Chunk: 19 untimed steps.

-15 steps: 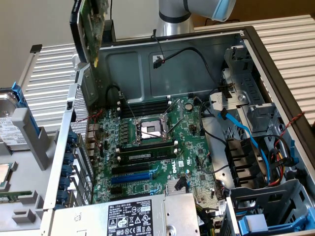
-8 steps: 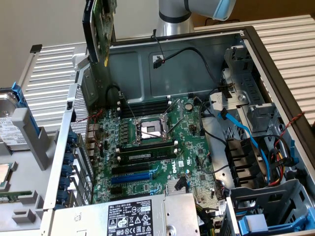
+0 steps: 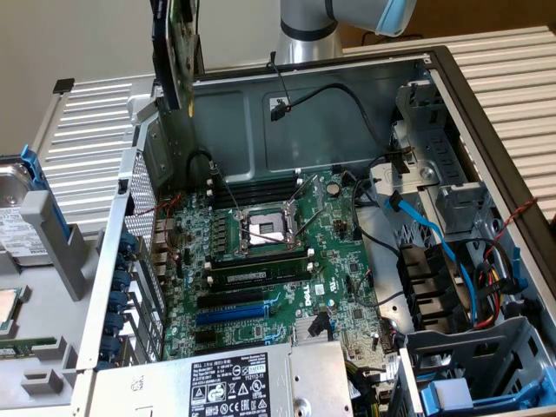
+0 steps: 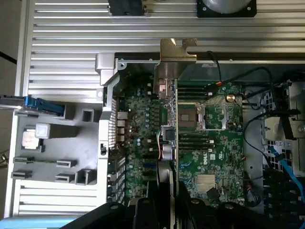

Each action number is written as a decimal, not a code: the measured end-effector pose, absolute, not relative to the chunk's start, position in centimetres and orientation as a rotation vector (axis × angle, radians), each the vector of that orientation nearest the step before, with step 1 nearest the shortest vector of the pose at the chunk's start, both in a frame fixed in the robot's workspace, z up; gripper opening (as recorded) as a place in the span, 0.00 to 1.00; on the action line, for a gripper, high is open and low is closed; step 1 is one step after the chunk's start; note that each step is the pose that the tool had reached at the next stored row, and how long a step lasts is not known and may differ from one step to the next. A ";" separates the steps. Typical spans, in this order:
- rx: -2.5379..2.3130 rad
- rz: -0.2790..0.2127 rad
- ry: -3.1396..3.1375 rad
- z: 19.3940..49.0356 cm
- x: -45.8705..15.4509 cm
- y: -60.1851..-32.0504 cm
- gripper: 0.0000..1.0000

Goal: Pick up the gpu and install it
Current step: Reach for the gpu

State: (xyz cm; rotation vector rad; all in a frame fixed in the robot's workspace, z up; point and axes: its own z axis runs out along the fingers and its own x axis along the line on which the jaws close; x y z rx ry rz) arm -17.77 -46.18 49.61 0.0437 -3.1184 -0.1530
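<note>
Fingers [image 4: 143,213] of the gripper [image 4: 169,210]: clamped on the gpu [image 3: 181,43], which is held on edge, clear of the board, above the rear corner of the case [image 3: 243,130] at the exterior view's left. In the wrist view the card is seen edge-on, with its silver bracket [image 4: 177,52] at the end farthest from the gripper, over the case rim. Listed across the exterior view from its left: hard drive [image 3: 16,217], laid flat outside the case beside a grey holder with a blue clip [image 3: 30,165]; side wall [image 3: 130,217], perforated, with blue tabs along it; motherboard [image 3: 347,269], green, laid flat inside the open case; socket [image 3: 268,230], metal-framed, at the board's middle; memory sticks [image 3: 261,276], seated just beside the socket; blue slot [image 3: 228,314], between black slots; power supply [image 3: 313,382], marked by a black label, at the near edge; arm [image 3: 306,30], seen behind the rear wall; drive cage [image 3: 452,200], grey, at the right; blue cable [image 3: 434,234], run past the cage.
</note>
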 end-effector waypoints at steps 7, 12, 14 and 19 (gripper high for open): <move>0.241 -0.150 -3.103 49.6 -17.8 -46.2 0.27; 0.382 -0.148 -3.085 49.6 -17.8 -46.2 0.27; 0.437 -0.147 -3.076 49.6 -17.8 -46.2 0.27; 0.575 -0.145 -3.049 49.6 -17.8 -46.2 0.27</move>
